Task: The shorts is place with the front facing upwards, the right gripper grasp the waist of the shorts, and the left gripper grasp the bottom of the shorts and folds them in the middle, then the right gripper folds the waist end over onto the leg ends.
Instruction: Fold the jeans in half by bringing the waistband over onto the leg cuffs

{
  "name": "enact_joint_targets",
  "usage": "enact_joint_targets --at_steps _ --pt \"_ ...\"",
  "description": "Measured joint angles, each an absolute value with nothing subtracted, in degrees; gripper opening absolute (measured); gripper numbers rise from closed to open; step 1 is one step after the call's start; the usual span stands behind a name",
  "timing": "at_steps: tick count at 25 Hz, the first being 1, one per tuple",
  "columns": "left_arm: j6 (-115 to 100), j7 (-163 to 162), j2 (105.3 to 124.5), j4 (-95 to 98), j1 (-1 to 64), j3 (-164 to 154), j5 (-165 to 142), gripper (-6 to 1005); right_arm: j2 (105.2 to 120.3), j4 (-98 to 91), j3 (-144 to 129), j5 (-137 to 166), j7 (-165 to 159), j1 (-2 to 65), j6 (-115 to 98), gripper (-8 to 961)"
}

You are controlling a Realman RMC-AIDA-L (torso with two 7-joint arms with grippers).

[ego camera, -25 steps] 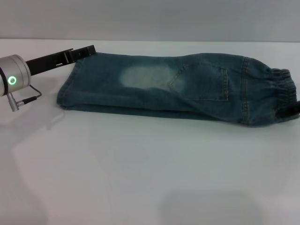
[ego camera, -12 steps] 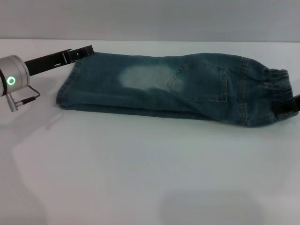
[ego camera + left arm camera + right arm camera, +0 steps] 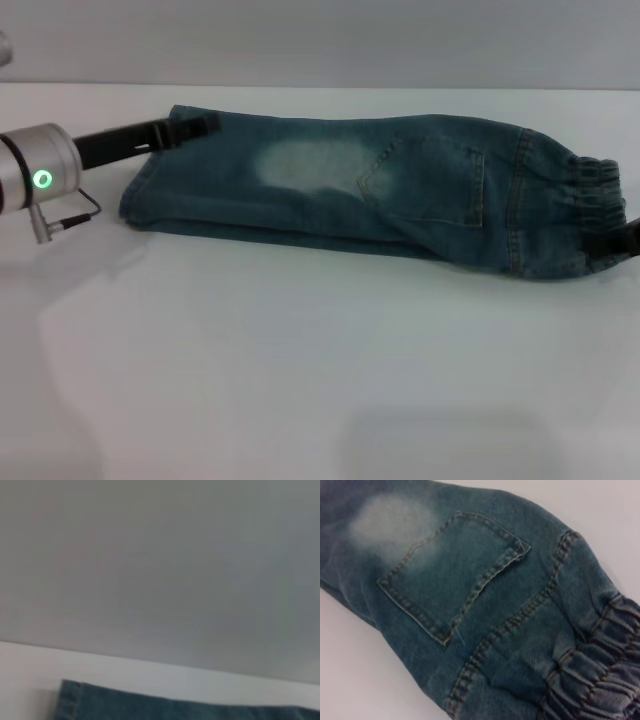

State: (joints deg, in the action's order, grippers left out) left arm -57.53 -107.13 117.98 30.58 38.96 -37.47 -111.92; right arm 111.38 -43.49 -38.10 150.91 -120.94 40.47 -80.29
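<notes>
The blue-green denim shorts (image 3: 420,200) lie folded lengthwise across the white table, one faded thigh patch and a stitched pocket facing up. The leg ends (image 3: 140,190) point to the left. The gathered waist (image 3: 600,185) points to the right. My left gripper (image 3: 205,124) reaches in from the left and is open over the far corner of the hem. My right gripper (image 3: 628,240) shows only as a black piece at the waist's near edge. The right wrist view shows the pocket (image 3: 455,575) and the ruched waist (image 3: 600,680) close up. The left wrist view shows mostly the grey wall, with the hem corner (image 3: 67,700) and the shorts' far edge at the bottom.
A white table (image 3: 300,360) stretches in front of the shorts and meets a grey wall (image 3: 320,40) behind them. My left arm's silver wrist with its green ring light (image 3: 42,180) hangs at the left edge.
My left gripper has moved right and nearer, now over the hem's far corner. The waist end has shifted slightly right and nearer, along with my right gripper.
</notes>
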Motion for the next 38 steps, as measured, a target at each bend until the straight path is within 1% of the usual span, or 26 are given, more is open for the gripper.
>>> enact_joint_targets --at_steps 1,3,8,14,17,22,25,31,38 --pt "-57.50 -106.65 118.10 30.57 39.01 -38.39 -111.76 697 111.39 -44.22 -38.06 149.99 -120.94 40.00 -81.17 46" --pt "-57.56 -104.68 118.48 30.10 39.13 -40.93 -110.34 697 111.38 -45.89 -38.03 148.15 -120.93 38.93 -83.16 46" --pt "-56.23 -99.41 118.61 26.59 40.04 -50.41 -101.54 697 111.38 -51.77 -37.16 146.73 -121.43 36.83 -91.48 46" --pt "-53.00 -94.17 119.06 25.89 40.74 -62.94 -90.26 697 112.36 -63.54 -34.78 146.67 -122.63 32.61 -101.70 47" --pt "-51.40 -92.02 119.08 25.85 40.75 -69.66 -83.94 697 112.48 -67.44 -31.31 145.20 -122.77 31.52 -104.63 47" --pt "-50.65 -84.67 119.09 25.98 40.49 -81.73 -71.80 697 112.21 -68.91 -27.69 140.51 -122.79 31.18 -108.02 47" --pt "-48.92 -80.02 119.09 26.73 40.27 -90.08 -64.25 697 112.31 -69.72 -27.55 137.47 -122.80 31.07 -109.88 48" --pt "-42.06 -78.02 119.08 29.20 40.50 -102.48 -57.64 698 112.31 -72.15 -26.41 132.57 -122.87 30.78 -113.80 48" --pt "-36.37 -77.91 119.09 32.61 40.08 -109.00 -54.31 698 111.34 -72.42 -23.41 129.74 -123.44 32.21 -116.83 43"
